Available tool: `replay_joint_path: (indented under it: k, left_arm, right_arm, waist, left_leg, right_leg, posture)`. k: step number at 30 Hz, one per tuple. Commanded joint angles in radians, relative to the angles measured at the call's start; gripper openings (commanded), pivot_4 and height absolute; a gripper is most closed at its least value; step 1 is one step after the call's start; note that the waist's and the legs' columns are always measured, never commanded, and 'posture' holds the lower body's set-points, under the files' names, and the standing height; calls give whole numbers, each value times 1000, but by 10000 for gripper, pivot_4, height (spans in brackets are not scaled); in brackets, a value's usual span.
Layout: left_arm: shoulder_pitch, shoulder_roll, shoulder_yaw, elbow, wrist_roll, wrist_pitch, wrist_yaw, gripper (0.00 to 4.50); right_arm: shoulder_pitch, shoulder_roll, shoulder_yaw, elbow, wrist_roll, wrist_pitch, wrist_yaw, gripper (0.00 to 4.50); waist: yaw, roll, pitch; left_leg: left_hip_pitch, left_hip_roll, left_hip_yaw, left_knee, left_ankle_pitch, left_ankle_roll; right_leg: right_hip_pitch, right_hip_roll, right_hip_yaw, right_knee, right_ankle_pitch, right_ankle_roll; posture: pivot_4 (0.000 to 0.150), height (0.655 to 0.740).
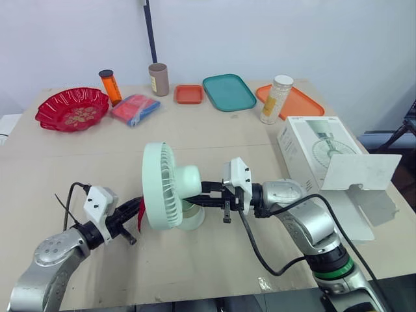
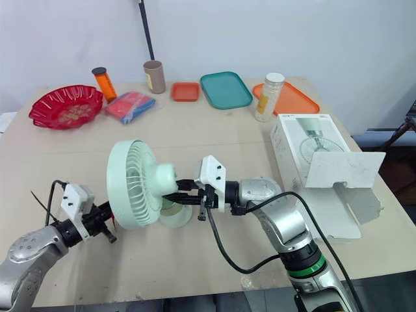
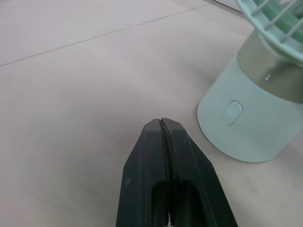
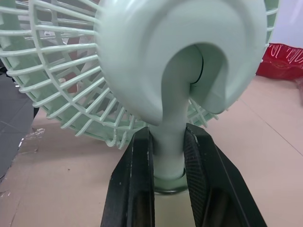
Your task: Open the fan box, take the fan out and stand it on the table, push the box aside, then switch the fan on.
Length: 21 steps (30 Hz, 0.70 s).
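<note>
My right gripper (image 4: 168,136) has its jaws clamped on the neck (image 4: 171,99) of the pale green fan (image 1: 166,185), one black finger on each side of the stem. The round motor housing and the grille sit directly above them. My left gripper (image 3: 162,125) has its jaws pressed together with nothing between them, so the tips form a single blunt point. Just ahead of that point and slightly to one side is the fan's round base (image 3: 246,130), standing flat on the table (image 1: 214,133). The small oval power button (image 3: 231,112) faces the closed tips, near them but not touching.

Out past my right arm, well clear of both grippers, the white fan box (image 1: 311,144) lies with its flap (image 1: 361,170) hanging open and nothing visible inside.

With the fan out and upright and the box off to the side, I judge I'm on the last step, switching it on. The next move calls for keeping the right jaws firm on the neck so the base doesn't slide. I then need to swing the closed left tips across to line up with the button and press straight in. An off-centre push could skate off the curved base.
</note>
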Motion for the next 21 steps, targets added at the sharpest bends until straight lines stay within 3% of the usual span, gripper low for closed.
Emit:
replay_joint_path:
  k: [1, 15, 21]
  left_arm:
    - [24, 23, 46, -57, -22, 10, 3, 750]
    - [90, 35, 68, -110, -42, 39, 20, 750]
    - [85, 48, 69, -110, -50, 49, 17, 750]
  right_arm:
    - [-23, 9, -13, -3, -3, -27, -7, 2931]
    - [-53, -50, -142, -86, 111, 77, -21, 2931]
    - [-25, -81, -145, -75, 95, 45, -9, 2931]
  waist:
    - [0, 0, 0]
    - [1, 0, 0]
    - [1, 0, 0]
  left_leg:
    - [0, 0, 0, 0, 0, 0]
    - [-1, 0, 0, 0, 0, 0]
    - [-1, 0, 0, 0, 0, 0]
  right_leg:
    - [0, 0, 0, 0, 0, 0]
    - [0, 0, 0, 0, 0, 0]
    - [0, 0, 0, 0, 0, 0]
  posture:
    - [1500, 7400]
    - [1500, 7400]
    - [1500, 7400]
